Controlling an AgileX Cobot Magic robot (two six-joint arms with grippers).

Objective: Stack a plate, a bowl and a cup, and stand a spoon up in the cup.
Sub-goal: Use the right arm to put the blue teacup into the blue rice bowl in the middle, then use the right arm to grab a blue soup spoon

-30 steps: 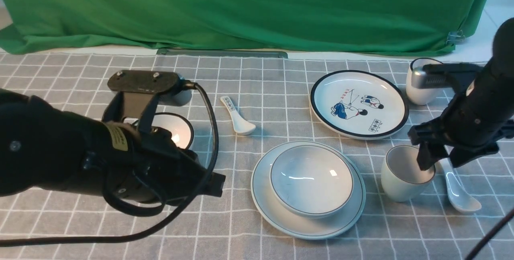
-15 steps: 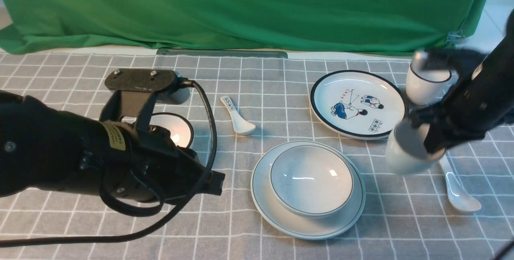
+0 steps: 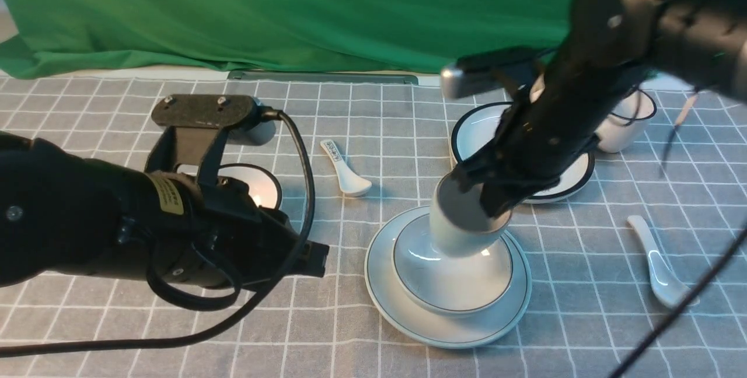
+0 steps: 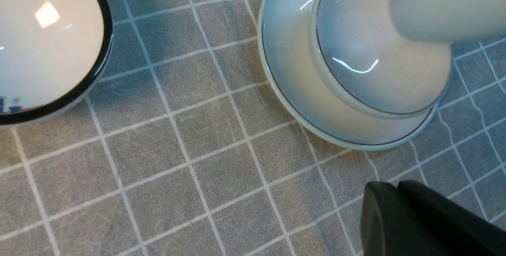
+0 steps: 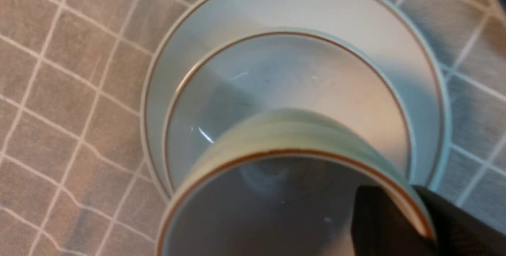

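The plain pale plate [image 3: 382, 284] lies at the front centre with the shallow bowl [image 3: 467, 287] on it. My right gripper [image 3: 496, 197] is shut on the rim of the pale cup [image 3: 458, 223], one finger inside and one outside. It holds the cup tilted over the bowl; I cannot tell if they touch. The right wrist view shows the cup [image 5: 284, 137], bowl [image 5: 296, 70], plate [image 5: 316, 3] and gripper [image 5: 419, 216]. The plain spoon [image 3: 656, 261] lies at the front right. My left gripper [image 3: 318, 258] is shut and empty left of the plate [image 4: 288, 70].
A cartoon plate [image 3: 475, 133] and a black-rimmed cup [image 3: 627, 124] stand at the back right, partly behind my right arm. A small printed spoon [image 3: 344, 171] lies mid-table. A black-rimmed bowl [image 3: 262, 185] sits behind my left arm. Green cloth hangs along the back.
My right gripper has lifted the cup off the table at the right and carried it left, over the bowl. The left arm has hardly moved.
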